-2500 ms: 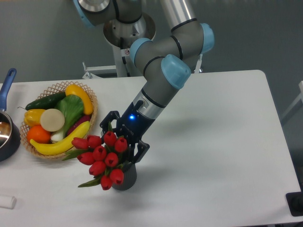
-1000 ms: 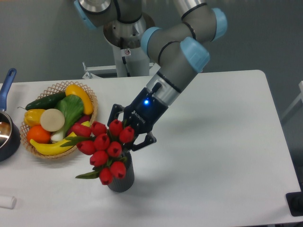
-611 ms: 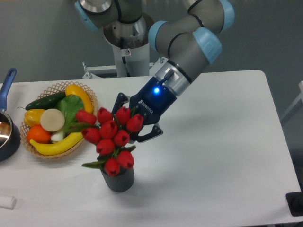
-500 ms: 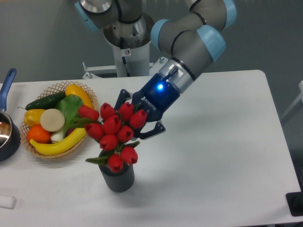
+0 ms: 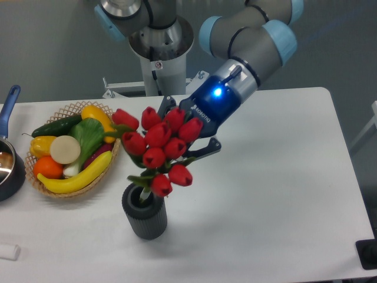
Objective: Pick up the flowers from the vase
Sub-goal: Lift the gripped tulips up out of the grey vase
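The flowers [image 5: 160, 147], a bunch of red tulip buds with green leaves, hang in the air above the vase [image 5: 145, 213]. The vase is dark grey, ribbed and upright on the white table, near the front. Only the stem ends still reach into its mouth. My gripper [image 5: 185, 141] is shut on the flowers behind the buds, which hide most of its fingers. The arm comes down from the upper right.
A wicker basket [image 5: 112, 154] of fruit and vegetables stands left of the flowers, almost touching the leftmost bud in the image. A dark pot with a blue handle [image 5: 8, 105] sits at the left edge. A small white object [image 5: 9, 252] lies at the front left.
The gripper has risen up and to the right with the flowers. The bunch has come nearly out of the vase, which has stood upright and shifted slightly left.
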{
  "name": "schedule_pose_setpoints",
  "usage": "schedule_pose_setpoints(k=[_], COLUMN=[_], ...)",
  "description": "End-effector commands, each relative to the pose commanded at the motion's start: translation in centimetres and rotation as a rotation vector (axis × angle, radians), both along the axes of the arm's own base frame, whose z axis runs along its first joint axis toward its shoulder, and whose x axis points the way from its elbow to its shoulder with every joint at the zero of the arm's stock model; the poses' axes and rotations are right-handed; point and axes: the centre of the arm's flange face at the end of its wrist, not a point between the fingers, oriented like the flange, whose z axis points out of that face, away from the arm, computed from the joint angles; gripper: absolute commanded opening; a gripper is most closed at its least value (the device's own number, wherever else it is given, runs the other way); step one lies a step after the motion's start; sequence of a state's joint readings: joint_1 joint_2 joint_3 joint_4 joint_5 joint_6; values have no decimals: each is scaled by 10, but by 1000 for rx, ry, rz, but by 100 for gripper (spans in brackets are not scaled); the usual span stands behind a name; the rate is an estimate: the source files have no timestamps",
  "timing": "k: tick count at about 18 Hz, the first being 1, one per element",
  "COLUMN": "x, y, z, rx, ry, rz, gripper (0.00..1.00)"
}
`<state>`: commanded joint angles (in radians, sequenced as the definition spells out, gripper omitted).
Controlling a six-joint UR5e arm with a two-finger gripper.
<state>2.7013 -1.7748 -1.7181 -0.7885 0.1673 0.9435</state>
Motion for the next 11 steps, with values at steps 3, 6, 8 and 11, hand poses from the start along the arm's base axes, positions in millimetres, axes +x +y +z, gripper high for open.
schedule_pose_setpoints(k=[3,6,8,11], x=[-8,-22,-35,-55], y=[-10,-23,-36,-48], z=[7,12,12,18], rx=[43,55,52,59], ry=[-21,-19,-18,13], rz=[2,29,62,94], gripper=[41,41,41,41])
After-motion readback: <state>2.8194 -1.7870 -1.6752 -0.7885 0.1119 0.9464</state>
